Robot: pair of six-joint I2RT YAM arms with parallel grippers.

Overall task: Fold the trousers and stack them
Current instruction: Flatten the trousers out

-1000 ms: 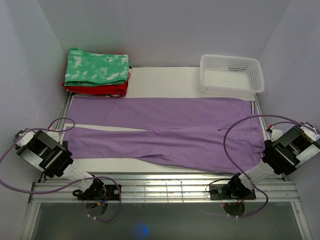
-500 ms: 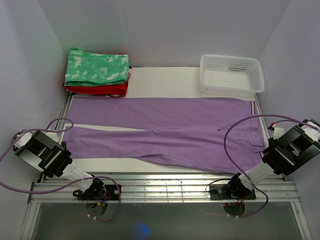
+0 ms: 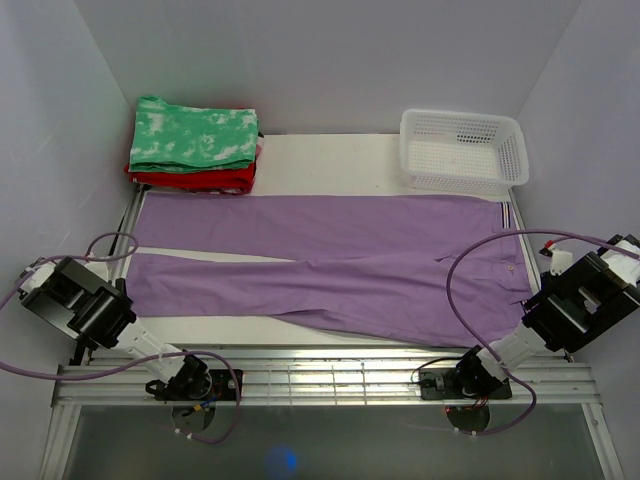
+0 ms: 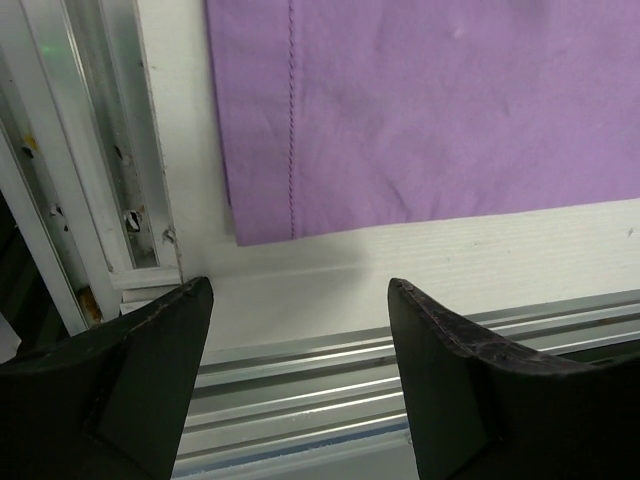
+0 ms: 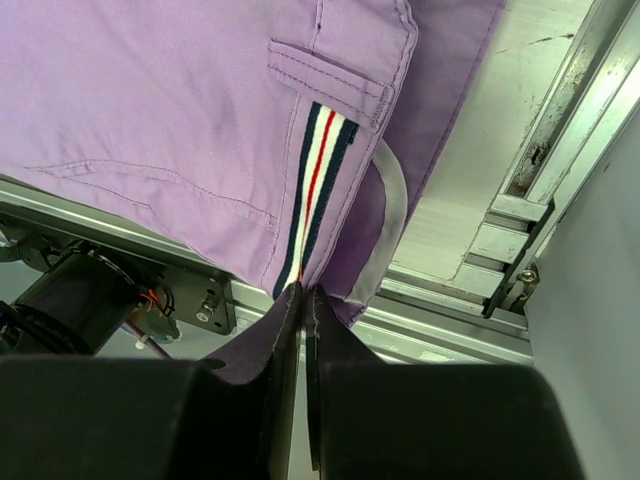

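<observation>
Lavender trousers (image 3: pixel 330 265) lie flat across the bench (image 3: pixel 330 150), waistband at the right, legs running left. The right jaws are pressed together, pinching the waistband edge at a striped tab (image 5: pixel 318 160). The left jaws stand spread at the near-left bench edge, just short of the leg hem. Far left, a green-and-white garment (image 3: pixel 195 135) tops a red one (image 3: pixel 195 181); far right, a white basket (image 3: pixel 465 181).

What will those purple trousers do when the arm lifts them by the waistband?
The trousers will probably droop and trail, since the cloth lies thin and flat and buckles where the right jaws pinch the waistband. They are likely light for their size, as the fabric looks thin. Pushed, they would more likely bunch up than slide whole.
</observation>
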